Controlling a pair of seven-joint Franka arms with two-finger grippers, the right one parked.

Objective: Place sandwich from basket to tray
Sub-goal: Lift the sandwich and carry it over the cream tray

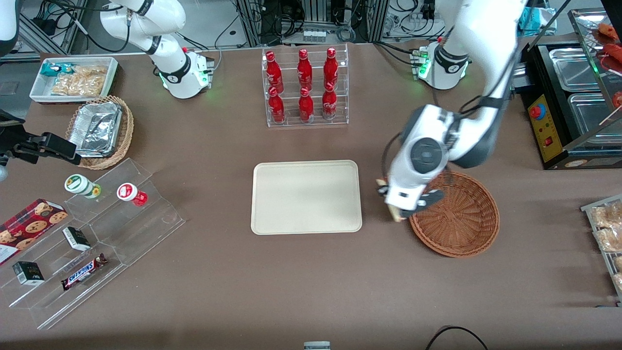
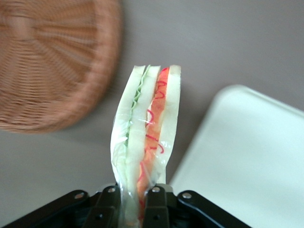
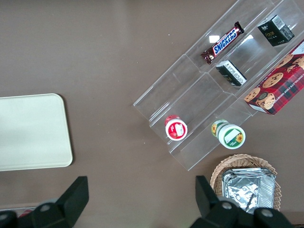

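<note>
The tool hangs in the right-centre of the front view, over the strip of brown table between the tray and the basket, at the basket's rim on the tray side. Its fingers are nearly closed and pinch the sandwich by its narrow end. In the left wrist view the wedge stands out from between the two black fingers, its cut edge facing the camera: pale bread on the outsides, a green layer along one side, red and orange along the other, all under clear wrap. In the front view only small bits of the sandwich peep out from under the white wrist housing, a pale tip at the lower edge of the tool.

The sandwich is held off the table, clear of both the basket and the tray. The left wrist view shows the basket's woven wall on one side of the wedge and a rounded corner of the tray on the other, with bare table beneath it.

In the front view the tray lies flat at centre frame with nothing on it. The reddish-brown basket sits to its right in the picture, and no food shows inside.
</note>
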